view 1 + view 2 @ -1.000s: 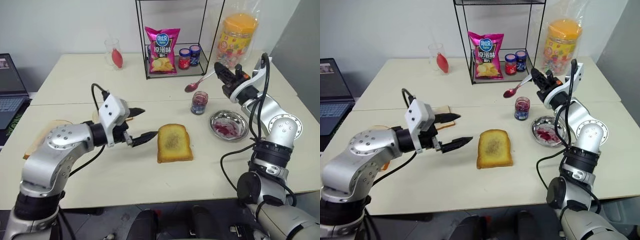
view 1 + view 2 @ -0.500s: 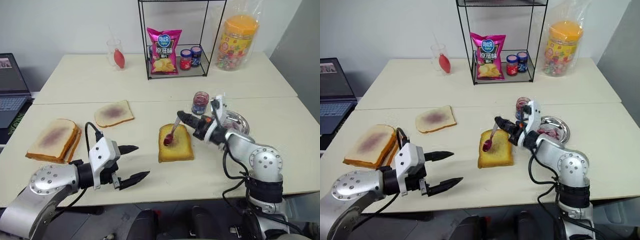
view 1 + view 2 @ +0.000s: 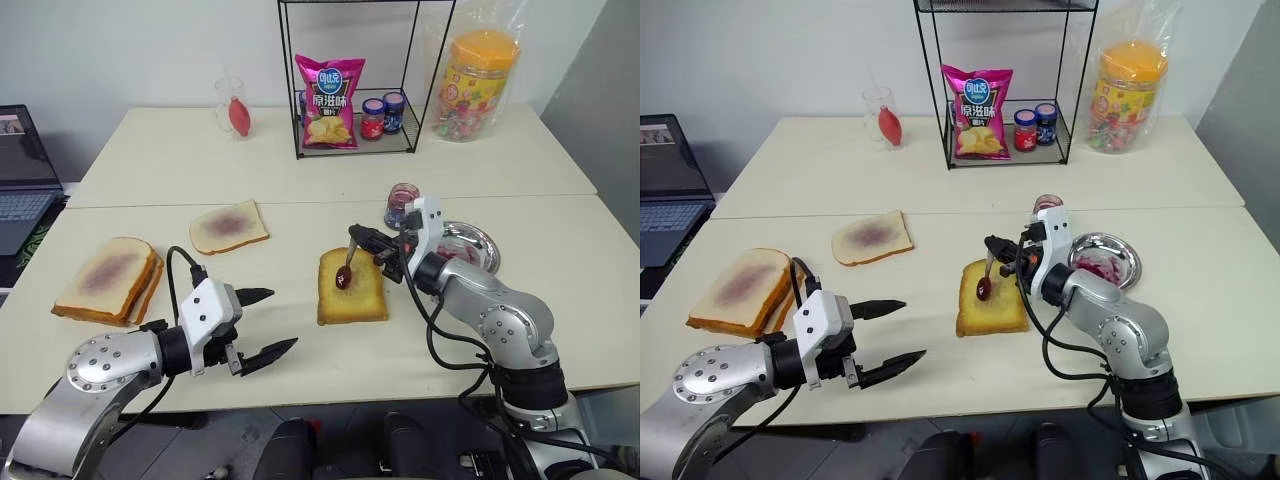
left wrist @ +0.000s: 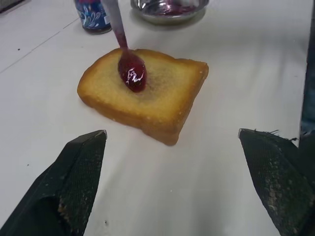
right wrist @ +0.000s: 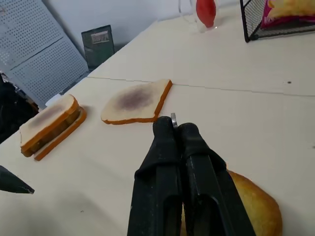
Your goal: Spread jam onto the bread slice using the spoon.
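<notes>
Right tool [image 3: 362, 239] pinches the spoon [image 3: 347, 268], its jam-laden bowl on the bread slice [image 3: 352, 286]; left tool [image 3: 270, 322] spread

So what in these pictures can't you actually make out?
- Spoon: the right wrist view hides its bowl behind the shut right pincer.
- Jam jar: right arm partly covers it in the head views; cut by the edge in the left wrist view.
- Two small jars on the rack: labels too small to read.
</notes>
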Robot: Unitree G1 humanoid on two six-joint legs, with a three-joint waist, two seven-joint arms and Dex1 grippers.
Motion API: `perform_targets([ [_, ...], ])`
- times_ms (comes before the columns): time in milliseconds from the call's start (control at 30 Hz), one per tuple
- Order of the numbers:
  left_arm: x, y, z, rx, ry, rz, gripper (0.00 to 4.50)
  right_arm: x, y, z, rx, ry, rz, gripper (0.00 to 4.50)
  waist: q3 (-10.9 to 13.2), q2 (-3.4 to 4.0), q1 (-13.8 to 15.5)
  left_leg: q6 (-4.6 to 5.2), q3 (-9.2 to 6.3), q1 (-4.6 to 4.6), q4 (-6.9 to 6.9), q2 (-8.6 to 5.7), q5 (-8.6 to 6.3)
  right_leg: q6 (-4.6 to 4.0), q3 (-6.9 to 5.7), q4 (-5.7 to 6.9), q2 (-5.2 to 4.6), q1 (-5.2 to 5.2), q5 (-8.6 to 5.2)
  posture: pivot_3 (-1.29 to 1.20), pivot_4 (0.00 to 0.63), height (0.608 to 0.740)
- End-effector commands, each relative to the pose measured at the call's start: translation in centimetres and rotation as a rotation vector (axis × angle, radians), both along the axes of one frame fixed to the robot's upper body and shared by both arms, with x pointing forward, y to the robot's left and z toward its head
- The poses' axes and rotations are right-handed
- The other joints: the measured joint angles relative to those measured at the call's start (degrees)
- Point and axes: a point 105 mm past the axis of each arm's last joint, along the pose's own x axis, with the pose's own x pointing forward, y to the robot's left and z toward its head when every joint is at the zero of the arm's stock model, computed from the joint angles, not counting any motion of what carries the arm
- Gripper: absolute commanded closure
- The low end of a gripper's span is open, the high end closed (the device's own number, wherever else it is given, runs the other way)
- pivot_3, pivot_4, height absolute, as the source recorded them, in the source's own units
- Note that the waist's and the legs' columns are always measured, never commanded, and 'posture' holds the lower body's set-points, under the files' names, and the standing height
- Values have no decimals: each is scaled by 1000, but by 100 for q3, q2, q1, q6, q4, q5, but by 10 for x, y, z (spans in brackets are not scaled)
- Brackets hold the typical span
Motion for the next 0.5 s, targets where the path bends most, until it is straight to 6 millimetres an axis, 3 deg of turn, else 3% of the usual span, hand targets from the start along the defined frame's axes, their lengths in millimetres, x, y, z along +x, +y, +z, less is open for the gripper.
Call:
perform_targets([
  [33, 2, -4, 6, -7, -35, -14, 0, -2, 3, 15, -7, -92, 19, 4473, 0, 0, 0, 0, 0, 0, 0, 1, 0, 0, 0, 0, 0, 0, 0, 0, 150, 740],
  [367, 7, -9, 8, -11, -44, -25, 0, -10, 9, 5, -113, -163, 67, 4473, 0, -1, 0, 0, -1, 1, -1, 1, 0, 1, -1, 1, 1, 0, 1, 0, 150, 740],
  [500, 8, -9, 8, -10, -47, -22, 0, -14, 12, 12, -127, -226, 91, 4473, -1, -1, 0, 0, -1, 1, 1, 0, 0, 2, -1, 1, 0, 0, 1, 0, 150, 740],
])
